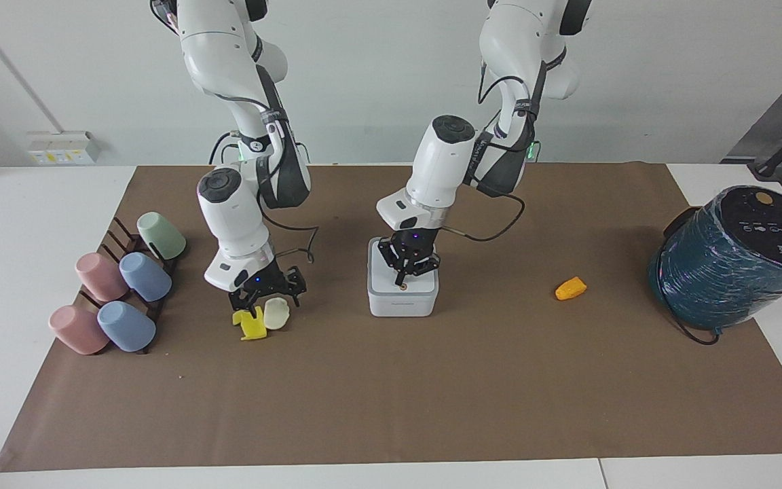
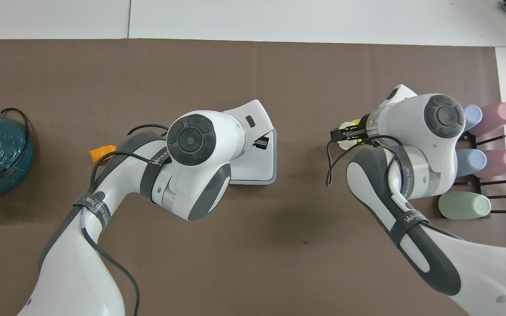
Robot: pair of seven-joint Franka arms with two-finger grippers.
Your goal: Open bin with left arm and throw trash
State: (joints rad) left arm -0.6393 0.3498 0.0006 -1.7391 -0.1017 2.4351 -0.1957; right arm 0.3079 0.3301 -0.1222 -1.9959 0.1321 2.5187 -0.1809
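Brown mat [image 1: 391,394]; left pincer [image 1: 404,275] on bin [image 1: 402,299] lid.

The left gripper [image 1: 402,277] stands over the bin [image 1: 402,297], blocking its lid from above; the right gripper [image 1: 267,297] crowds the yellow scrap [image 1: 250,324] and cream scrap [image 1: 275,314]; the cup rack [image 1: 119,288] hems that end; the orange lump [image 1: 570,288] lies open between the bin and the teal cylinder [image 1: 730,258].
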